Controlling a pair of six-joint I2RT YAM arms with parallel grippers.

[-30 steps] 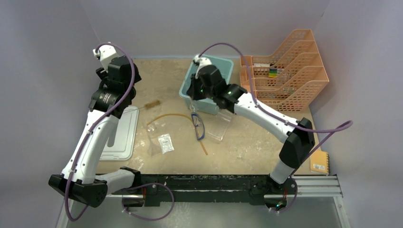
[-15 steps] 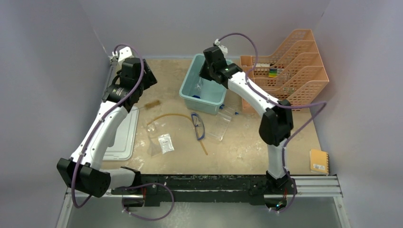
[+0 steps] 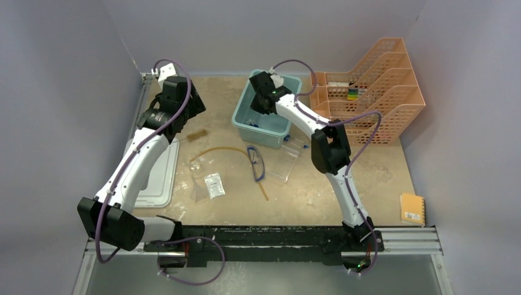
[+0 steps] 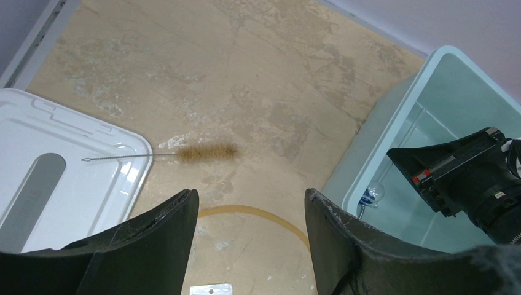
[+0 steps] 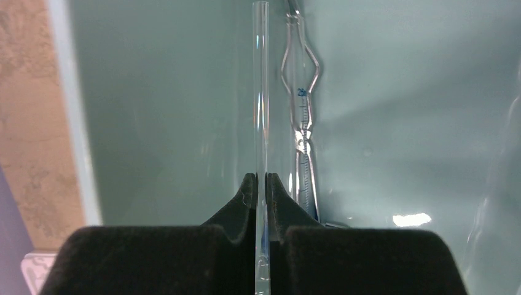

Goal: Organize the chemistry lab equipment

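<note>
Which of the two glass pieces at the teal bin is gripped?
The plain straight glass rod, pinched by the right gripper; the graduated tube with blue marks lies loose in the bin.

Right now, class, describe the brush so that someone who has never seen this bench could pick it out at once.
Find the white lid at left and the teal bin at the back. Between them lies the brush, its wire end reaching over the lid's corner. Unlike the smooth amber tube curving nearby, it is straight, with a fuzzy tan head.
</note>
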